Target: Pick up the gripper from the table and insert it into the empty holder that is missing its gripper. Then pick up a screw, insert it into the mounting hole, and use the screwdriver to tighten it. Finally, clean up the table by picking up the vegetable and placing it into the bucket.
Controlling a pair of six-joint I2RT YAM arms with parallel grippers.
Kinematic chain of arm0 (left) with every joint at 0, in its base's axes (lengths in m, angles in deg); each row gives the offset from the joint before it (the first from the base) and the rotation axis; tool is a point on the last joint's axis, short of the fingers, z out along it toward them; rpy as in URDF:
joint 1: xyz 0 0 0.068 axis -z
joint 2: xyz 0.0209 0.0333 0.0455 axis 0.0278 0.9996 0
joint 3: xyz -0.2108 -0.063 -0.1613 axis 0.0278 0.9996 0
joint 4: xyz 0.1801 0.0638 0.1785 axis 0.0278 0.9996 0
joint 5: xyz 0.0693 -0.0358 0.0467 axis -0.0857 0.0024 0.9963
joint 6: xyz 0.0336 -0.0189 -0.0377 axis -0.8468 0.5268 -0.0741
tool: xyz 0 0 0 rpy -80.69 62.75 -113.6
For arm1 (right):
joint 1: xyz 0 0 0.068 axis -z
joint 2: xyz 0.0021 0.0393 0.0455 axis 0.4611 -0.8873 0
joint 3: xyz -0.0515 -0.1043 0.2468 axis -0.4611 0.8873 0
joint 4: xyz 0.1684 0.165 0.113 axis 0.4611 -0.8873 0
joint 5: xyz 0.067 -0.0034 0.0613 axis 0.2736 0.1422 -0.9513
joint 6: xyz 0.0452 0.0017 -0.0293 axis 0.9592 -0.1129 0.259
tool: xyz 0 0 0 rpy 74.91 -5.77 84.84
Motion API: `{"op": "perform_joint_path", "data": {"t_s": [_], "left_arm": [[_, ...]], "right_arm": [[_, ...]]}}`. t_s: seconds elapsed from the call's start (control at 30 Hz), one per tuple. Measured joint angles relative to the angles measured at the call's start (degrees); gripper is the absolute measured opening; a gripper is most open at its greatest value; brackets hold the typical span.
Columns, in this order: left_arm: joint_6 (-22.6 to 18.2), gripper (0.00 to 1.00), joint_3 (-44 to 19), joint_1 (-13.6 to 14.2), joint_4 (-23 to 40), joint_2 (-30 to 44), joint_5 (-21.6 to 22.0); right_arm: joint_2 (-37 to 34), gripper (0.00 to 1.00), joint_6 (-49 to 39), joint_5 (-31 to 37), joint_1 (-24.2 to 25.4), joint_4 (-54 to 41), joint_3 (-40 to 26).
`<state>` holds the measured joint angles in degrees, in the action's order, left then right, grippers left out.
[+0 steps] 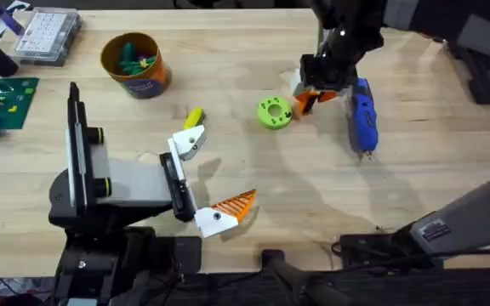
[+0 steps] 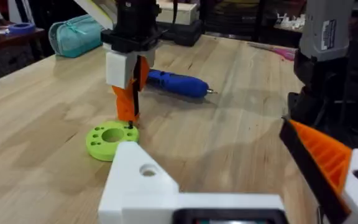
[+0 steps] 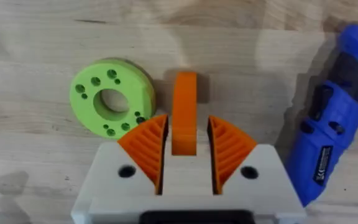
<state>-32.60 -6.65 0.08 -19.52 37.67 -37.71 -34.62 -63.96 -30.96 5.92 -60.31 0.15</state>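
Observation:
My right gripper (image 1: 315, 93) is part open around the loose orange gripper (image 3: 184, 109), which points down at the table (image 1: 330, 187) beside the green disc (image 1: 273, 112). Its orange pads (image 3: 148, 146) sit on either side of the finger. My left gripper (image 1: 219, 170) stands open, carrying the bare white holder (image 2: 135, 180) and a mount bearing an orange finger (image 2: 325, 155). The blue screwdriver (image 1: 362, 119) lies just right of the right gripper. The yellow vegetable (image 1: 194, 116) lies near the holder (image 1: 188, 141). At the back left stands the orange bucket (image 1: 134, 64).
A clear parts box (image 1: 48, 34) and a green board (image 1: 2, 100) sit at the far left. A teal pouch (image 2: 76, 34) lies at the table's far edge. Bare wood stretches between the two grippers.

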Motion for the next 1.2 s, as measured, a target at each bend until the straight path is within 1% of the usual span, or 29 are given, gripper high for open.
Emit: {"op": "perform_joint_path", "data": {"t_s": [0.4,0.43,0.47,0.53,0.57,0.6,1.2], "left_arm": [[0.0,0.989,0.0,0.0,0.0,0.0,0.0],[0.0,0.989,0.0,0.0,0.0,0.0,0.0],[0.0,0.989,0.0,0.0,0.0,0.0,0.0],[0.0,0.989,0.0,0.0,0.0,0.0,0.0],[0.0,0.989,0.0,0.0,0.0,0.0,0.0],[0.0,0.989,0.0,0.0,0.0,0.0,0.0],[0.0,0.986,0.0,0.0,0.0,0.0,0.0]], "right_arm": [[0.0,0.396,0.0,0.0,0.0,-0.1,0.0],[0.0,0.363,-0.1,-0.1,0.0,-0.1,0.0],[0.0,0.281,-0.2,-0.2,0.0,-0.1,0.0],[0.0,0.06,-0.2,-0.3,0.0,-0.1,0.0],[0.0,0.025,-0.2,-0.3,0.0,0.0,0.0],[0.0,0.014,-0.2,-0.3,0.0,0.0,0.0],[0.8,0.011,-0.2,-0.3,0.0,-0.7,0.0]]}}
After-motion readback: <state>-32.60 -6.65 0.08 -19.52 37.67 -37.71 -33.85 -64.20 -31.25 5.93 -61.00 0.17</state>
